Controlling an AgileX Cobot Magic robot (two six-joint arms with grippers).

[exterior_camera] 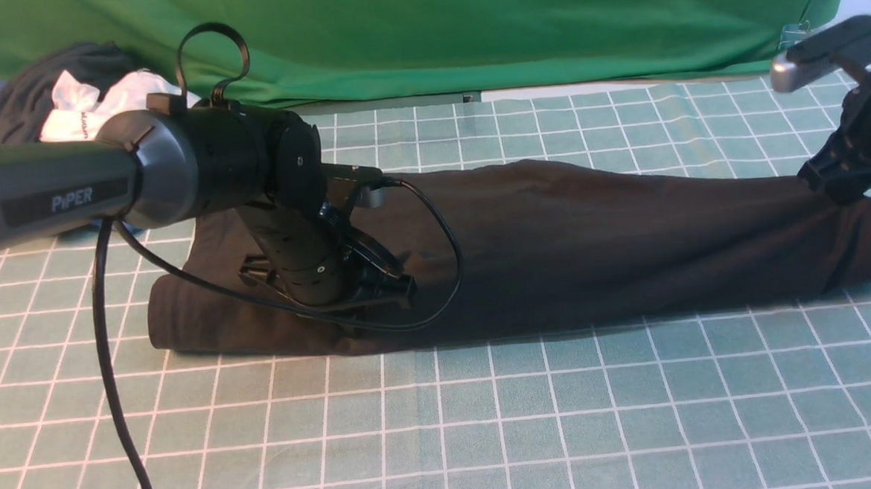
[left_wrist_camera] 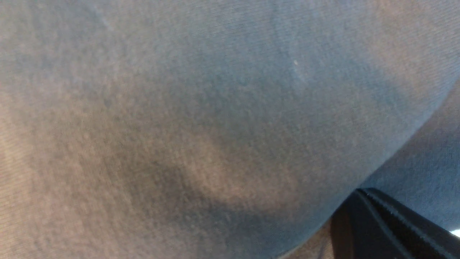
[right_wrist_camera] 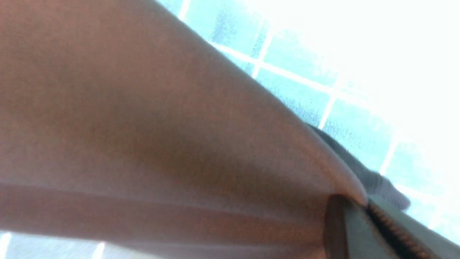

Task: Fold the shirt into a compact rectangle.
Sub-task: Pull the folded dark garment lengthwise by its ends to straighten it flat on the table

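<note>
The black shirt [exterior_camera: 592, 244] lies as a long folded band across the checked mat, reaching from left of centre to the right edge of the front view. My left gripper [exterior_camera: 404, 282] is down on its left part, shut on the cloth. In the left wrist view the shirt [left_wrist_camera: 179, 108] fills the picture, and it runs into the closed tips of the left gripper [left_wrist_camera: 359, 191]. My right gripper [exterior_camera: 838, 179] sits at the band's right end, which bulges up there. In the right wrist view the right gripper [right_wrist_camera: 363, 205] pinches a fold of the shirt [right_wrist_camera: 143, 126] above the mat.
A big green cloth [exterior_camera: 469, 26] hangs along the back. A bundle of dark, white and blue garments [exterior_camera: 62, 92] lies at the back left. The teal checked mat [exterior_camera: 489, 420] covers the table. A black cable [exterior_camera: 116, 410] hangs from the left arm.
</note>
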